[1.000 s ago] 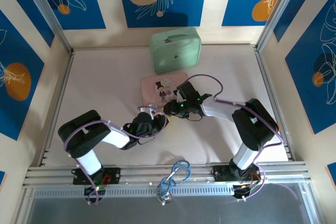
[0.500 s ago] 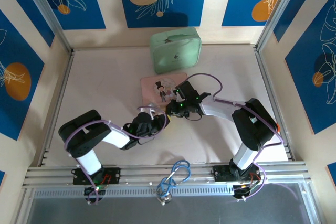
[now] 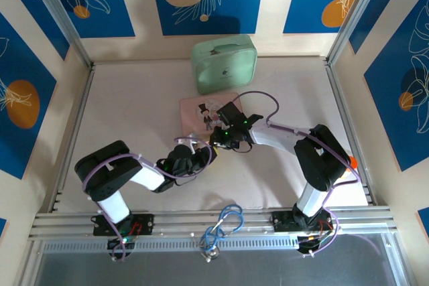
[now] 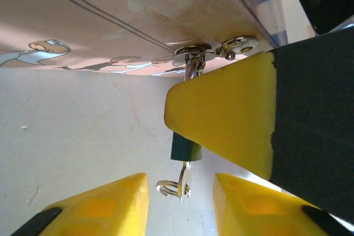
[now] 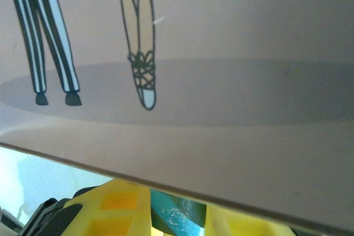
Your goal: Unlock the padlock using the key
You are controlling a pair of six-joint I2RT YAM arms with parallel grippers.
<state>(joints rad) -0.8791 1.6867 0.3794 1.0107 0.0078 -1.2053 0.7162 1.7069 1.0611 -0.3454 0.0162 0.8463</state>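
Since earlier frame: right hand [image 3: 218, 138] has edged left against near edge of pink rectangular case with cartoon couple print [image 3: 200, 109], mid-tabletop [image 3: 134, 112]. Leftmost, left hand [image 4: 178, 194]: yellow fingers spread, clear of small silvery key on wire ring [image 4: 186, 176] dangling between them. Key sits in tiny blue-bodied padlock with silvery shackle [image 4: 184, 148], hung from case's silvery metal pulls [image 4: 238, 43]. Rightmost, right hand pinches padlock body.
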